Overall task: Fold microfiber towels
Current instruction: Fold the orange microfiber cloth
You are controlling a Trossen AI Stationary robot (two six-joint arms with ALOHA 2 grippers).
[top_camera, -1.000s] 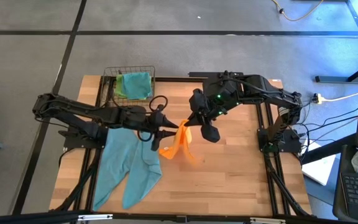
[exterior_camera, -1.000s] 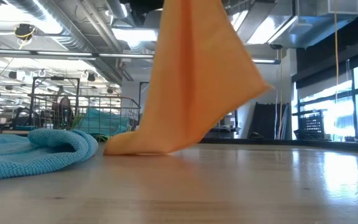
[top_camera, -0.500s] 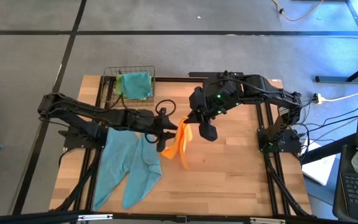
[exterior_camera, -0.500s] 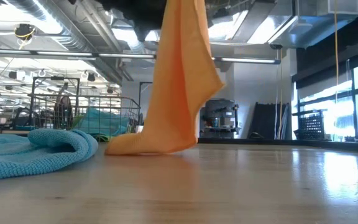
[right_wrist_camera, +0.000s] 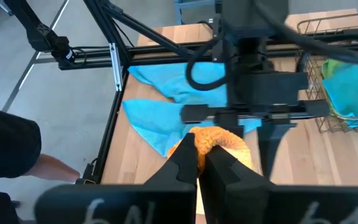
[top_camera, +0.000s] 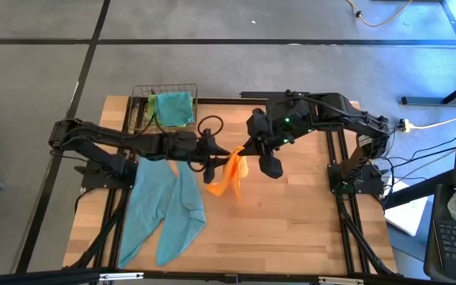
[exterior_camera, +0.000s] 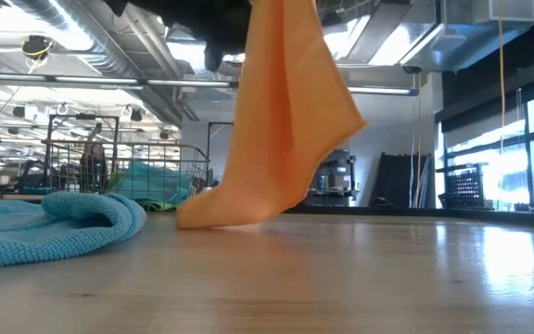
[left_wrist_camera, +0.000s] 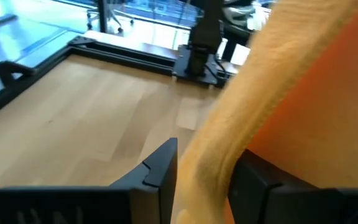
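The orange towel (top_camera: 229, 176) hangs at the table's middle, and its lower end (exterior_camera: 213, 211) rests on the wood. My right gripper (top_camera: 242, 152) is shut on its top. My left gripper (top_camera: 214, 164) is right beside it, on the towel's left, part open around a bunched edge. Two teal towels (top_camera: 165, 210) lie spread at the front left, with a fold showing in the low view (exterior_camera: 82, 218). A lime green towel (top_camera: 150, 111) and a teal towel (top_camera: 174, 107) lie in the wire basket (top_camera: 165, 89). My left gripper has a thick rolled edge of the orange towel (left_wrist_camera: 207, 168) between its two part-open fingers (left_wrist_camera: 160, 174), coming level from the table's left. The edge runs up and away past the fingers. My right gripper pinches the towel's bunched top (right_wrist_camera: 209, 142) between its two fingertips (right_wrist_camera: 185, 163), from above and from the right. The towel hangs below it with its lower end on the table.
The wire basket stands at the table's far left. The teal towels cover the front left. Bare wood (top_camera: 291, 222) lies at the front right. A person's arm and leg (right_wrist_camera: 17, 155) show beside the table in the right wrist view.
My left gripper has moved a little toward the far edge and closer to my right gripper, along the orange towel. The hanging towel has drawn narrower and then spread again. Its lower end has slid slightly toward the table's right.
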